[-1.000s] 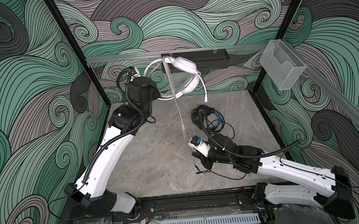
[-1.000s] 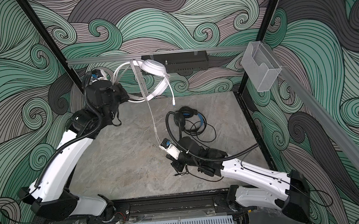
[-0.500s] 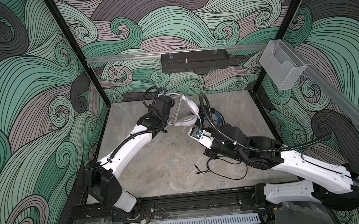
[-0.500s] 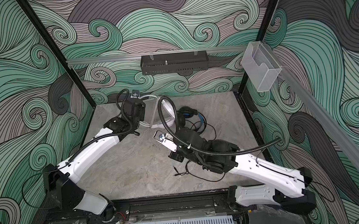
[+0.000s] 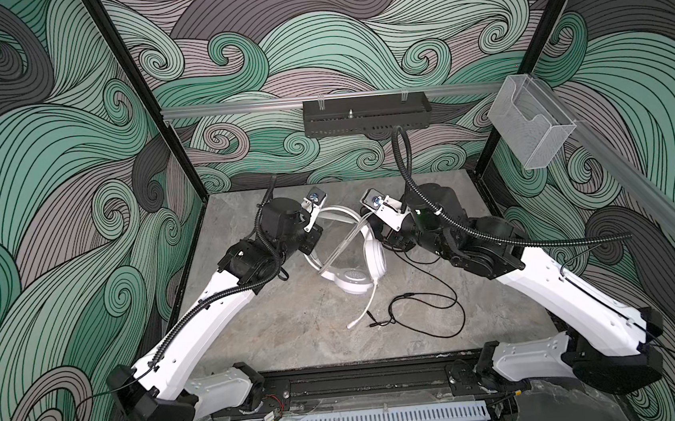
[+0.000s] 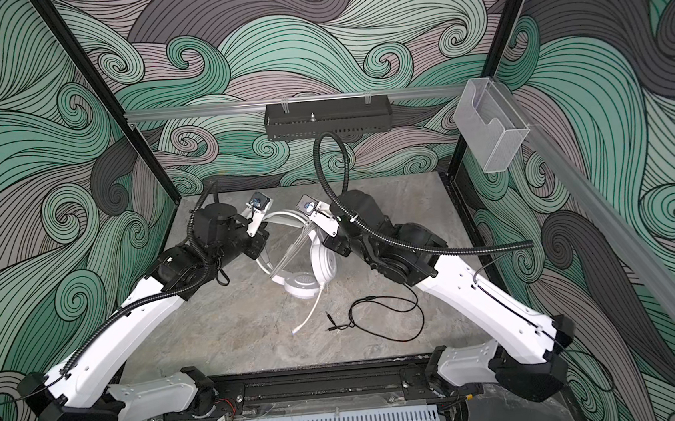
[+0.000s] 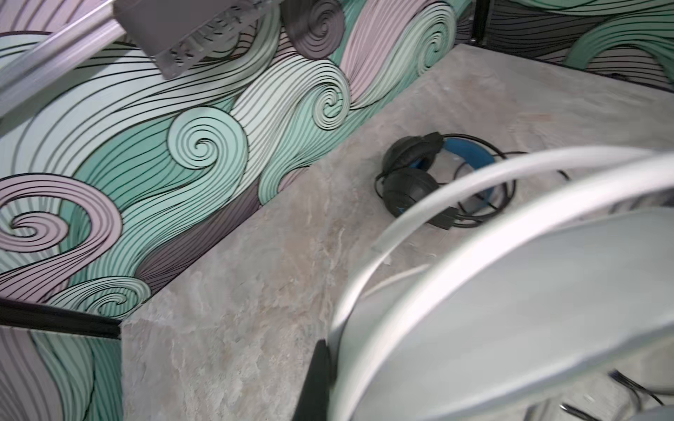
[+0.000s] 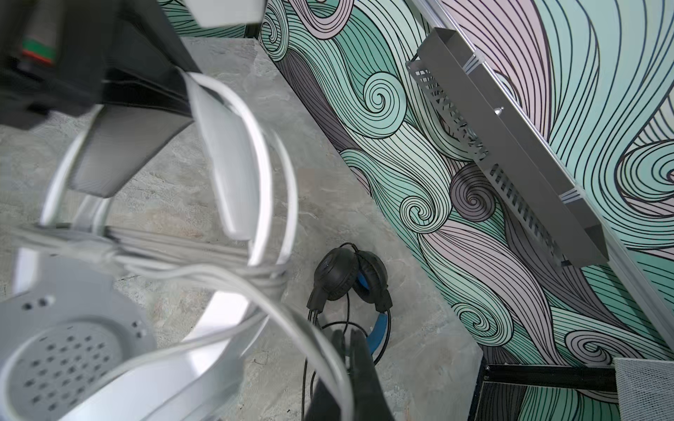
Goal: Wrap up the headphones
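The white headphones (image 5: 352, 279) are held up over the grey table (image 5: 296, 327) between both arms, with the pale cord (image 8: 204, 255) wound in several strands across the headband. My left gripper (image 5: 314, 238) is shut on the white headband (image 7: 510, 291); one black finger (image 7: 317, 379) shows against it. My right gripper (image 8: 348, 339) is shut, and the pale cord runs down between its fingers. The black headphones (image 7: 412, 182) with blue lining lie near the back wall, hidden behind the right arm in both top views. Their black cord (image 5: 432, 307) trails loose toward the front.
A black perforated shelf (image 5: 365, 119) hangs on the back rail. A wire mesh bin (image 5: 533, 132) is fixed to the right rail. The white microphone boom (image 5: 363, 309) points toward the front, next to the black cord's plug in the top views.
The left gripper has brought the white headphones down from the back rail to above the table's middle. The right gripper has risen from low over the table up to the headband.
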{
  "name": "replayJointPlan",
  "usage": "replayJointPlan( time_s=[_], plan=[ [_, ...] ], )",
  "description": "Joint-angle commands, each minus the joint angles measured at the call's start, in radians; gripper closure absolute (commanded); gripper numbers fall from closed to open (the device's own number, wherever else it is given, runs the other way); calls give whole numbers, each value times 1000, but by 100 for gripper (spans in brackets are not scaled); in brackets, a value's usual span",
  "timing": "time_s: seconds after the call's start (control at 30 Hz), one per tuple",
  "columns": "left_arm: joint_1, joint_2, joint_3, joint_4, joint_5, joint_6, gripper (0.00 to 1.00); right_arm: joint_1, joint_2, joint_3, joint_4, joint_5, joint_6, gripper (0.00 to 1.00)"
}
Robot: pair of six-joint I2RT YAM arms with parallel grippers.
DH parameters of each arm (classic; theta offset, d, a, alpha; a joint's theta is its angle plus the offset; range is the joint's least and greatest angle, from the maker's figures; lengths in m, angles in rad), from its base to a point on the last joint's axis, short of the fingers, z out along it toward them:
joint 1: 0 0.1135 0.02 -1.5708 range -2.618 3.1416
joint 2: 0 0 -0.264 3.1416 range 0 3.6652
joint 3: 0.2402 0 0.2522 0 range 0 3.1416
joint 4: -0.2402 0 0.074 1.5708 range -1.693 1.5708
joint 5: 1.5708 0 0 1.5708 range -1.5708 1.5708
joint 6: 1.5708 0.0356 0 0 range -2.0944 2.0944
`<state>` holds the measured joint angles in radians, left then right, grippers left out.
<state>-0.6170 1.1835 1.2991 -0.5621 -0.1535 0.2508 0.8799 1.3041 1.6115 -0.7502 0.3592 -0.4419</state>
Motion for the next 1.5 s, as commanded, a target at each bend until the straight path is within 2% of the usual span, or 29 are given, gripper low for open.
replayJointPlan(
  time_s=[0.0, 0.23, 0.6, 0.8, 0.93, 1.0, 1.2, 1.33, 1.4, 1.47],
  plan=[
    [-6, -51, 16, -91, 146, -29, 100, -76, 3, 30, 11, -51, 52, 100],
    [-6, -123, -35, -15, 190, -187, 100, -183, -30, -90, 99, -207, 146, 100],
    [-6, -90, 94, -59, 353, -228, 100, -289, -116, -377, 400, -602, 257, 100],
    [-6, -84, 122, -46, 414, -288, 100, -307, -151, -485, 572, -774, 309, 89],
    [-6, -82, 129, -39, 417, -319, 100, -308, -151, -515, 623, -866, 309, 88],
    [-5, -71, 147, -64, 384, -324, 100, -308, -165, -547, 665, -884, 302, 87],
    [-6, -8, 205, -179, 235, -318, 100, -314, -187, -604, 680, -842, 306, 83],
    [-6, 16, 219, -210, 233, -321, 100, -330, -204, -652, 711, -807, 341, 70],
    [-4, 28, 228, -229, 223, -330, 100, -342, -219, -685, 729, -787, 357, 60],
    [-4, 42, 236, -255, 213, -330, 100, -360, -227, -708, 733, -763, 374, 55]
  ],
)
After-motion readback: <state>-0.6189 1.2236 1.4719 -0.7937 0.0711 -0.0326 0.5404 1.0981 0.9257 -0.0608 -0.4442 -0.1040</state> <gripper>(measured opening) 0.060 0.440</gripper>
